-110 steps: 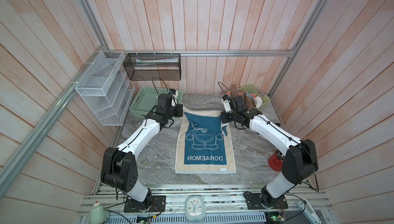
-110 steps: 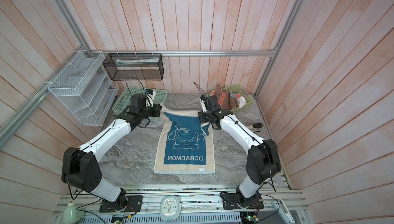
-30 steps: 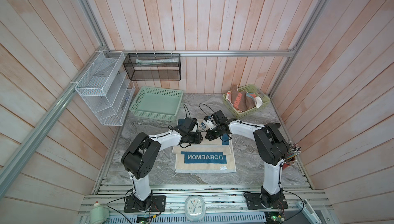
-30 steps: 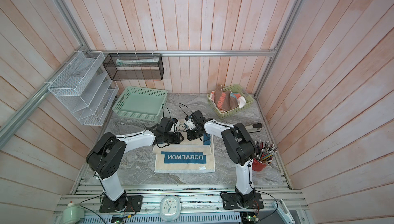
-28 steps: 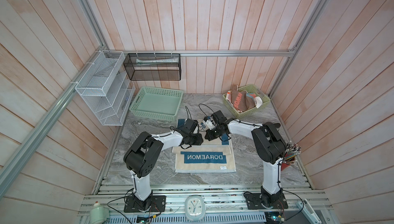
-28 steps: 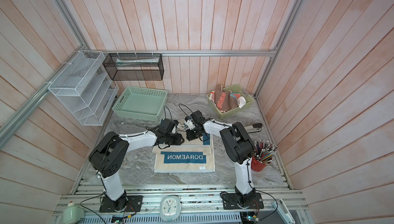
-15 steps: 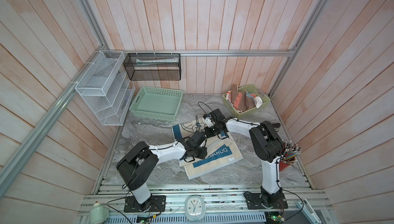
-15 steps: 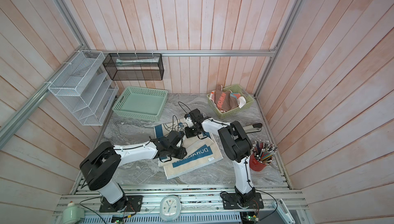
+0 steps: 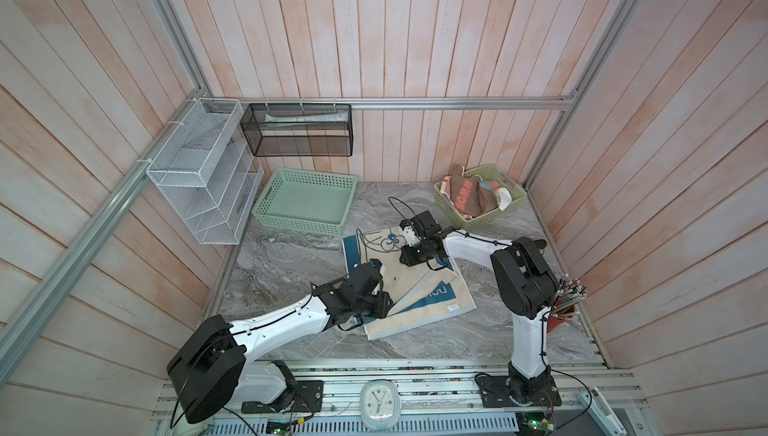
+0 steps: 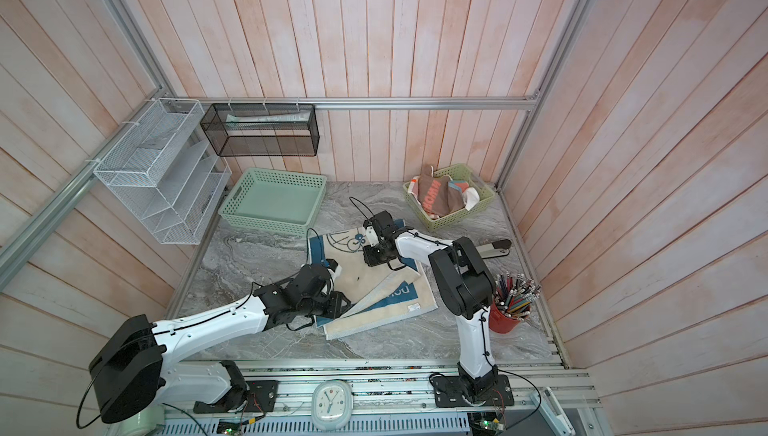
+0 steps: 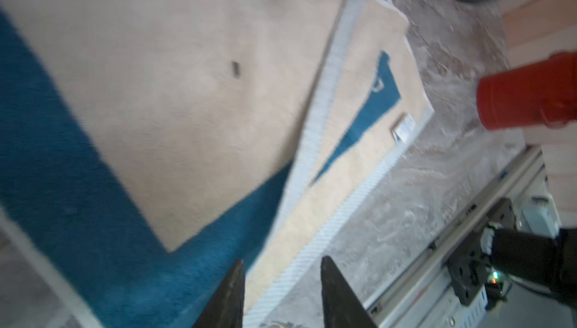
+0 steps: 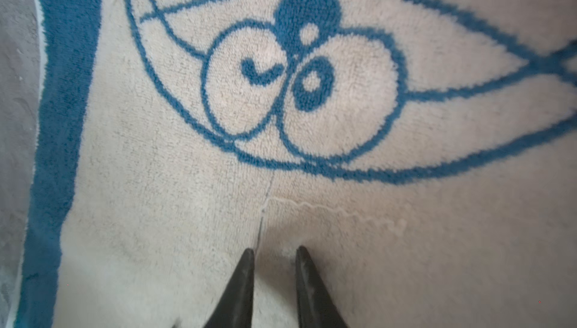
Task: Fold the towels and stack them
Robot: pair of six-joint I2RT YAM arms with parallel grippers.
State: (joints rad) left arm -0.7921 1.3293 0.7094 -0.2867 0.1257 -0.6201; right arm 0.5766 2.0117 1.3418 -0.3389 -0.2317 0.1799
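A cream towel (image 9: 397, 284) with a blue border and a cartoon face (image 12: 299, 73) lies folded and askew mid-table; it also shows in the other top view (image 10: 365, 278). Its upper layer sits crooked over the lower one, whose blue lettered panel (image 11: 371, 114) peeks out. My left gripper (image 9: 384, 305) (image 11: 281, 264) is open just above the towel's front-left hem. My right gripper (image 9: 405, 257) (image 12: 274, 250) hovers over the cream upper layer, jaws slightly apart, open, nothing between them. More towels (image 9: 471, 199) are bunched in the back-right basket.
A green basket (image 9: 515, 199) holds the bunched towels at the back right. A second green basket (image 9: 299, 224) stands at the back left. A red pencil cup (image 10: 505, 322) is at the right edge. A white wire rack (image 9: 199, 176) and a black mesh shelf (image 9: 297, 131) hang on the walls.
The towel, earlier spread flat and then folded over, now lies twisted. My left gripper moved toward the front along its left side. The right jaws have parted.
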